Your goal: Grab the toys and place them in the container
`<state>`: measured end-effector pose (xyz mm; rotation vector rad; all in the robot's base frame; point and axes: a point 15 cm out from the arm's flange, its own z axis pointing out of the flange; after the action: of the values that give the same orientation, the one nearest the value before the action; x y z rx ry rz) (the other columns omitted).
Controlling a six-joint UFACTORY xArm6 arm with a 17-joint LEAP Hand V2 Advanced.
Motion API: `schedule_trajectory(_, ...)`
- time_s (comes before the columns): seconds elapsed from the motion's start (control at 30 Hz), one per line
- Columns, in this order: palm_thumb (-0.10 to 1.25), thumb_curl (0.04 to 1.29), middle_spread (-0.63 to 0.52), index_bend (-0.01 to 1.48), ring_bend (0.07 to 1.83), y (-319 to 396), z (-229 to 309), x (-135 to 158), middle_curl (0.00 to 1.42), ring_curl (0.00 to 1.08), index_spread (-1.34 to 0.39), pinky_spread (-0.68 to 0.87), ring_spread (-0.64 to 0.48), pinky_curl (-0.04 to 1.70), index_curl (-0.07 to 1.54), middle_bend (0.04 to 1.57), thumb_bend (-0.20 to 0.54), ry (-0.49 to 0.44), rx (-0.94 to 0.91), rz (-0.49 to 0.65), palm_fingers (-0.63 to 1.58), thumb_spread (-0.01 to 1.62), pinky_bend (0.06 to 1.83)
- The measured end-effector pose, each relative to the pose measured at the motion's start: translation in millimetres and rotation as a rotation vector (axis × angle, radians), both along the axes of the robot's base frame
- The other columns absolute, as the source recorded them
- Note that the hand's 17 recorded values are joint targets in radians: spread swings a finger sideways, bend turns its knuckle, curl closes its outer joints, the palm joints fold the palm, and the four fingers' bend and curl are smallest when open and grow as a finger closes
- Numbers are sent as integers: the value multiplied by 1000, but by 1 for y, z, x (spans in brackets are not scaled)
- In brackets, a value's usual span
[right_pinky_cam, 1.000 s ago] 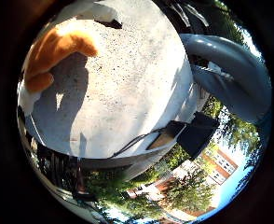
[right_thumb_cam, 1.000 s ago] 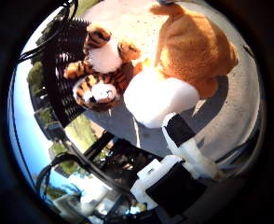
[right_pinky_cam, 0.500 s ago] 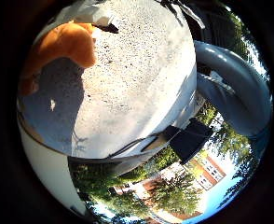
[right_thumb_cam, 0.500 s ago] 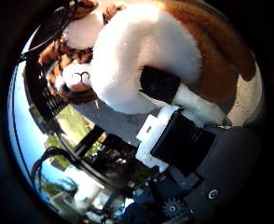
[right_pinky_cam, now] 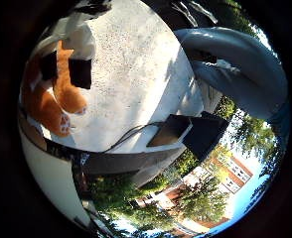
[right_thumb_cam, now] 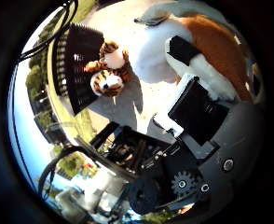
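An orange and white plush toy (right_thumb_cam: 221,51) fills the space next to my palm in the right thumb side palm view. My right hand (right_thumb_cam: 198,112) is curled round it, with a black-tipped finger (right_thumb_cam: 182,49) pressed into its white part. In the right little finger side palm view, black fingertips (right_pinky_cam: 79,72) lie across the toy's orange body (right_pinky_cam: 49,99), which hangs over the table. A striped tiger plush (right_thumb_cam: 109,73) lies on the grey table (right_thumb_cam: 142,107), against a black slatted container (right_thumb_cam: 79,65).
The grey table top (right_pinky_cam: 136,69) ends in an edge with a black box (right_pinky_cam: 206,134) beside it. A person's legs in grey-blue trousers show beyond the table. Trees and buildings lie beyond the edge.
My fingers have closed round the orange and white plush. The tiger and the container look smaller now, so the hand has risen from the table with the toy.
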<state>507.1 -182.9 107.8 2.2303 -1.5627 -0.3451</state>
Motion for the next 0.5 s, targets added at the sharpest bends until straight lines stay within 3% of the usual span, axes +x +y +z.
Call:
schedule_trajectory(0.27,1020,769,-224,616,1435,50,150,-51,1027,846,-1022,208,-120,897,374,1231,8,21,146,1,869,1111,1462)
schedule_trajectory(0.5,1007,833,-223,652,1478,150,221,-53,1068,865,-1119,177,-129,935,490,1264,-8,-73,196,175,818,1124,1525)
